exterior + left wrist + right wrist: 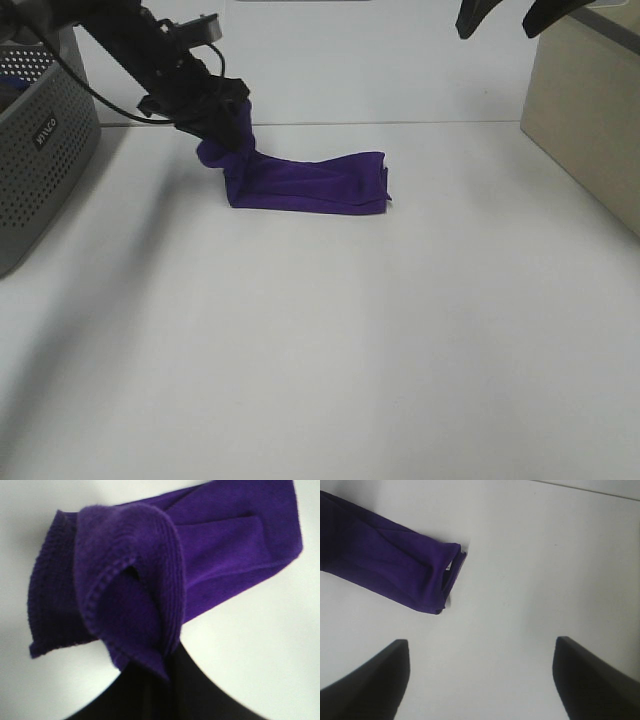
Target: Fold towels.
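A deep purple towel (310, 183) lies folded into a long strip on the white table, past the middle. My left gripper (215, 112) is shut on the strip's left end and holds it lifted off the table, bunched. In the left wrist view the pinched end (130, 595) curls over the black fingers (165, 695). My right gripper (500, 20) is open and empty, high at the back right. In the right wrist view (480, 680) the strip's right end (395, 562) lies flat with a bit of white tag showing.
A grey perforated basket (35, 150) stands at the left edge of the table. A beige box (590, 110) stands at the right. The white table (330, 350) stretches toward the front.
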